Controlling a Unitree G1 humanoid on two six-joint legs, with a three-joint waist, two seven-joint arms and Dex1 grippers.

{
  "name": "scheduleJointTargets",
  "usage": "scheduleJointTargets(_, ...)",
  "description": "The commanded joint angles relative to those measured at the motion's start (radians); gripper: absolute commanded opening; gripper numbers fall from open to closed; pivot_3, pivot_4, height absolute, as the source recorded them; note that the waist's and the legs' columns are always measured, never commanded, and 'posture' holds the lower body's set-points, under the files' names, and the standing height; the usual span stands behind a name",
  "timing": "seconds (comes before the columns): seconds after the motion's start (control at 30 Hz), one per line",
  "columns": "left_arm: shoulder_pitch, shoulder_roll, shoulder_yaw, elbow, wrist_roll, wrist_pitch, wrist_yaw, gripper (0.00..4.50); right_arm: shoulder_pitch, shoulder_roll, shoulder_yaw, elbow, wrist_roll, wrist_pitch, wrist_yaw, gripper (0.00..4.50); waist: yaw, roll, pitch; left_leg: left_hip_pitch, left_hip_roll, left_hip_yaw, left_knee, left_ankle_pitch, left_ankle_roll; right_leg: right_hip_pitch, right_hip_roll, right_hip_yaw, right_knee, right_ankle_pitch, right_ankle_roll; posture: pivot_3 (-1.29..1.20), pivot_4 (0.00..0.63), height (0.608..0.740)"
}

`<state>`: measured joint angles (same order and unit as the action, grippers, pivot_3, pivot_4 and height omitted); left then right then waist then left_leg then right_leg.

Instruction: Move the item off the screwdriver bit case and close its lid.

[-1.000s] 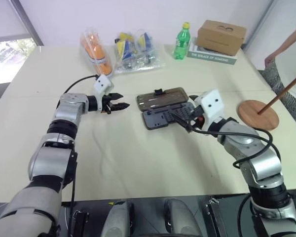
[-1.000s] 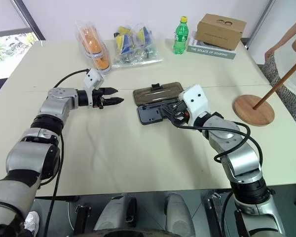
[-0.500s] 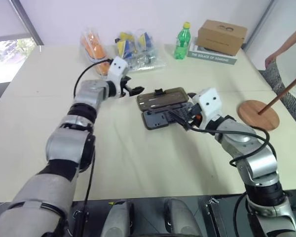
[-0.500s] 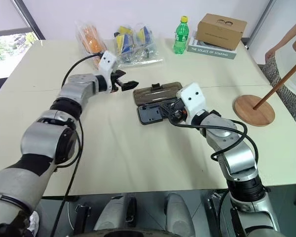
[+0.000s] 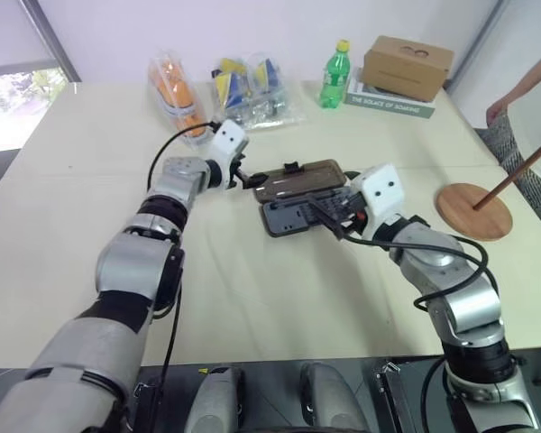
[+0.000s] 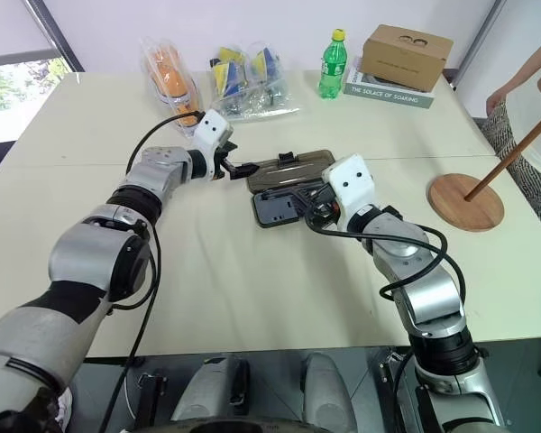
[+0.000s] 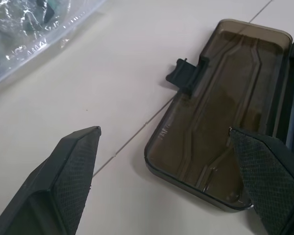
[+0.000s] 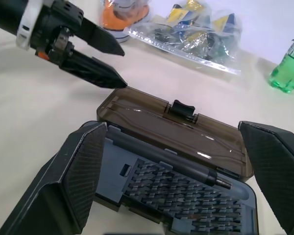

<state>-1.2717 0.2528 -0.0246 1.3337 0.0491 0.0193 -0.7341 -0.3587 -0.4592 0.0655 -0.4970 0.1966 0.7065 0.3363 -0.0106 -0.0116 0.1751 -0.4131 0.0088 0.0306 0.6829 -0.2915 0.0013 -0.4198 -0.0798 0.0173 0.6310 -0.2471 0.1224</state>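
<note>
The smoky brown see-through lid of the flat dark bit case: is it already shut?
No: the smoky brown see-through lid lies flat open on the table behind the grey-blue tray, whose rows of bits are uncovered.

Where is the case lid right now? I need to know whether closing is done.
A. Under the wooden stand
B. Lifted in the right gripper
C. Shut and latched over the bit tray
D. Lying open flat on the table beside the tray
D: the lid lies open and flat on the table next to the bit tray, with the open left gripper at its end.
</note>
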Motion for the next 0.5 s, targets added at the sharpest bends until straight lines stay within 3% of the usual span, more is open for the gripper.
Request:
scheduleJointTargets(0.03, -0.015, -0.003, 0.019, -0.001, 0.006, -0.01, 0.016, 4.37, 0.01, 0.003, -0.017, -0.068, -0.012, 0.004, -0.015, 4.5, 0.0, 0.0, 0.0, 0.0, 0.0, 0.0, 0.0, 0.0, 0.0, 0.0, 0.0, 0.0, 0.0, 0.0, 0.0, 0.0, 0.15, 0.74)
scheduleJointTargets(0.5, 0.015, -0.043, 0.06, 0.027, 0.027, 0.068, 0.195, 4.37, 0.043, 0.004, -0.037, -0.133, -0.027, 0.053, -0.049, 4.5, -0.001, 0.0, 0.0, 0.0, 0.0, 0.0, 0.0, 0.0, 0.0, 0.0, 0.0, 0.0, 0.0, 0.0, 0.0, 0.0, 0.15, 0.74)
